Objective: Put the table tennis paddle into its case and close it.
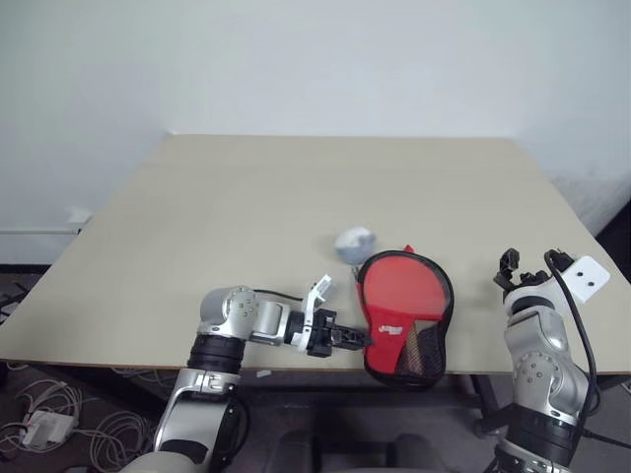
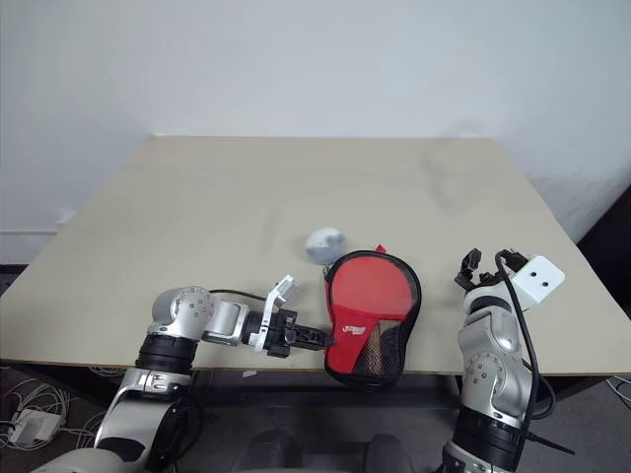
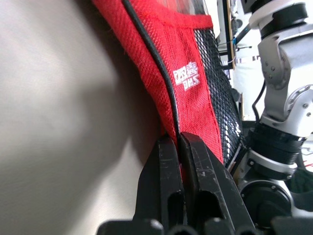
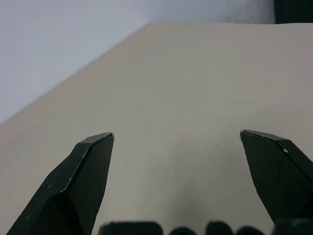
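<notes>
Your left gripper (image 1: pixel 357 338) is pinched on the case (image 1: pixel 406 317) rim at the table (image 1: pixel 246 217) near edge; the right gripper (image 4: pixel 177 139) is spread, idle. Pull further and the unsteadied case could slide off.

White logo on the red mesh of the case (image 3: pixel 188 78), two characters above Latin letters (apparently "DHS"), nothing else legible

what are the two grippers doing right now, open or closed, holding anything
Left gripper: jaws closed, pinching the black rim of the case at its near left edge.
Right gripper: jaws open, holding nothing, over the table.
</notes>
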### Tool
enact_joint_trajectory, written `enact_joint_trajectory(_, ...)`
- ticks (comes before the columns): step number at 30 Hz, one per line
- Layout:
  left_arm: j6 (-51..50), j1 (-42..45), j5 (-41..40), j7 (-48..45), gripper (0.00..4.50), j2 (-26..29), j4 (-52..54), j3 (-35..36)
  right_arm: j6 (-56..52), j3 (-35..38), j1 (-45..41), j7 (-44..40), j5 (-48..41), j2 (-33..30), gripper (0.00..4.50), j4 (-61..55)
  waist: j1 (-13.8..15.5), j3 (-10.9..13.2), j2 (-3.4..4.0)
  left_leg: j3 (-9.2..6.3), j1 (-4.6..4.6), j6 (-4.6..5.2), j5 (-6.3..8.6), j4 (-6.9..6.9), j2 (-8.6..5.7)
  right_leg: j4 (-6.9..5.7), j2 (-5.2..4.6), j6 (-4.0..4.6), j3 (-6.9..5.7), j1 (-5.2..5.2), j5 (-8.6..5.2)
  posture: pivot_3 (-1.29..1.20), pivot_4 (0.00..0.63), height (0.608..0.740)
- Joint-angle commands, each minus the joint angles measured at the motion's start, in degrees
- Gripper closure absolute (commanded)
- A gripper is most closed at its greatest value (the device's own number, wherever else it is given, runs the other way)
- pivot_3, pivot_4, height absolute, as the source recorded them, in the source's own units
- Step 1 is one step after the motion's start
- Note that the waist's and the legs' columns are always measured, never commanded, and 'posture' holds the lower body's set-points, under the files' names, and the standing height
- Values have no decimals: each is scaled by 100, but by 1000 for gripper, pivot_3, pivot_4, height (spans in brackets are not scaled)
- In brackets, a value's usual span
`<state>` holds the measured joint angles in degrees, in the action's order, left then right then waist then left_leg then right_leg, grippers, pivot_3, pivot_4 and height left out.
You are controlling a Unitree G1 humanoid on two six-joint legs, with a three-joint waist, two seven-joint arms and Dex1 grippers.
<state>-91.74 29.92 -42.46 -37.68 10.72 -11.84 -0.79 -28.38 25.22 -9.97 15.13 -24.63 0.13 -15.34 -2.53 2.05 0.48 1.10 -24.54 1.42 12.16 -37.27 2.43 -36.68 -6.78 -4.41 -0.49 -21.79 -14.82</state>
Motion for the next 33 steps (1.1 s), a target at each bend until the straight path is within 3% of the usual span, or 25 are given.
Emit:
enact_joint_trajectory(1,-76,-23,-276,133,4472,-127,188,-49,65,-49,-114,-24,1,-77,0,-148,0,0,0,0,0,0,0,0,0,0,0,0,0,0,0,0,0,740)
enact_joint_trajectory(12,-76,71,-668,244,4472,214,-31,-198,72,-83,-92,-17,3,-68,0,-126,-18,0,0,0,1,0,0,2,1,0,4,0,0,-2,0,0,0,740)
enact_joint_trajectory(15,-76,80,-736,279,3822,266,-52,-75,66,-76,-59,-22,-6,-73,0,-137,-18,0,0,0,0,0,0,2,1,0,4,1,1,-4,0,0,0,740)
enact_joint_trajectory(20,-76,140,-755,439,2178,249,-165,51,58,-106,-23,-17,0,-45,0,-135,-13,0,0,0,1,-2,-1,1,1,-1,4,1,0,-3,0,0,0,740)
enact_joint_trajectory(21,-76,131,-756,433,2178,232,-137,60,57,-122,-33,-16,-2,-36,0,-132,-14,0,0,0,0,-2,-1,1,1,-1,4,1,0,-2,0,0,0,740)
enact_joint_trajectory(24,-76,91,-833,352,1454,233,7,136,51,-163,-59,-16,2,-33,0,-133,-15,0,0,0,1,-2,-2,1,1,-1,4,1,0,-2,0,0,0,740)
enact_joint_trajectory(28,70,166,-781,251,99,397,-63,196,35,-144,-79,-24,-16,-76,0,-145,-16,0,0,0,1,-2,-2,1,1,-1,3,1,0,-2,0,0,0,740)
enact_joint_trajectory(30,243,217,-681,131,42,543,-57,145,23,-122,-88,-31,-27,-103,0,-154,-18,0,0,0,2,-3,-2,1,1,-2,4,1,0,-2,0,0,0,740)
enact_joint_trajectory(33,1343,1,-352,-982,42,1340,612,-668,3,-111,-114,-57,-45,-157,0,-195,-26,0,0,3,2,-13,-8,10,3,-4,7,3,3,-10,1,0,0,740)
